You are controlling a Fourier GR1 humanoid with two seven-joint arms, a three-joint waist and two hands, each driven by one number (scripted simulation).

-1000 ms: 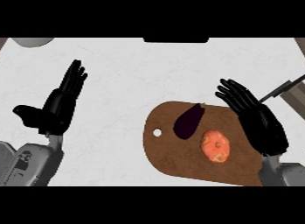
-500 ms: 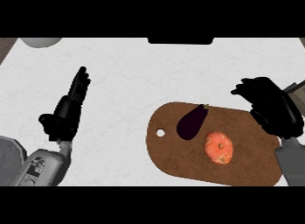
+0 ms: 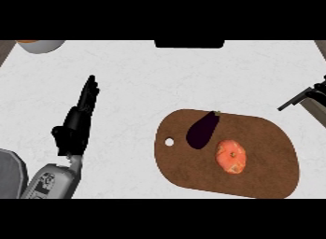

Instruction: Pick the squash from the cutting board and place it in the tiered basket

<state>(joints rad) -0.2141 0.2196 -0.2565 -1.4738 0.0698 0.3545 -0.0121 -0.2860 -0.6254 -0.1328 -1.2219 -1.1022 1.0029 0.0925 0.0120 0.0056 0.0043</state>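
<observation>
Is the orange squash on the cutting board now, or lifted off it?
On the board. The squash lies on the cutting board beside the eggplant; no hand touches it.

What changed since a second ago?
The right hand has swung off the cutting board to the view's right edge, by the dark rack, holding nothing visible. The left hand turned edge-on, fingers straight. The squash and the eggplant lie on the board as before.

The orange squash (image 3: 231,156) lies flat on the brown cutting board (image 3: 262,135) — beside a dark eggplant (image 3: 201,130).
</observation>
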